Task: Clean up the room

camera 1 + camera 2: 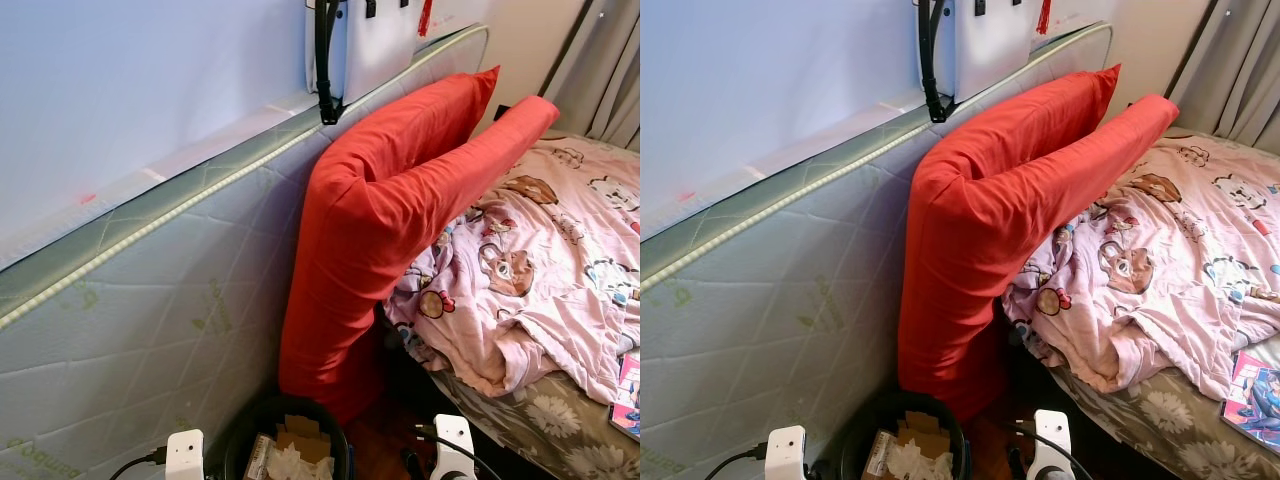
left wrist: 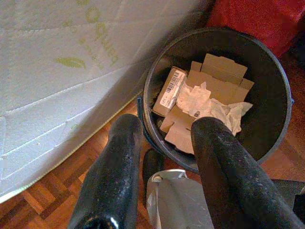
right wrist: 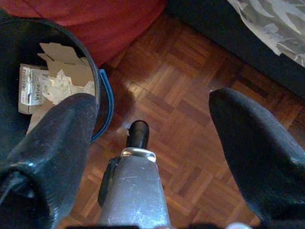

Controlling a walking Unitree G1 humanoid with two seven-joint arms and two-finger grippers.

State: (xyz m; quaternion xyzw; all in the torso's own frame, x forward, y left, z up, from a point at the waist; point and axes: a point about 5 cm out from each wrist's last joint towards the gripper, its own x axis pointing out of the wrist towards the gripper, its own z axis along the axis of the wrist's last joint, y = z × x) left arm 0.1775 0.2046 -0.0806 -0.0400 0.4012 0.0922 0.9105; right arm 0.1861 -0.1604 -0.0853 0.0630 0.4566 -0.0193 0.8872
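Rubbish is sitting in the black bin (image 2: 267, 90) on the floor, at the foot of the red cushion (image 1: 400, 220): flattened cardboard pieces (image 2: 214, 78), a small labelled box (image 2: 169, 90) and crumpled white paper (image 2: 209, 102) are lying loose inside, well below the rim. The bin is standing on the parquet floor (image 3: 190, 109), pressed in between the upright quilted mattress (image 1: 150, 330) and the cushion, which is leaning against that mattress beside the bed.

The left gripper (image 2: 164, 138) is hovering just above the bin's near rim with its two black fingers spread apart and nothing between them. The right gripper (image 3: 152, 129) is hanging over bare floor just beside the bin, fingers also wide apart and empty. Both arms are showing low at the bottom edge of the head view, either side of the bin.

On the bed, a pink patterned blanket (image 1: 540, 260) is lying rumpled and spilling over the edge, and a magazine (image 1: 1252, 392) is resting at the mattress corner. A white bag (image 1: 365, 45) with a black strap is hanging on the wall above.

Judgement: the robot appears to be standing between pieces of the job, hands free at the bin, with no item in hand. The next move is likely calling for a turn toward the bed to locate another loose item, the magazine being the nearest candidate, and clearance from the cushion while turning.
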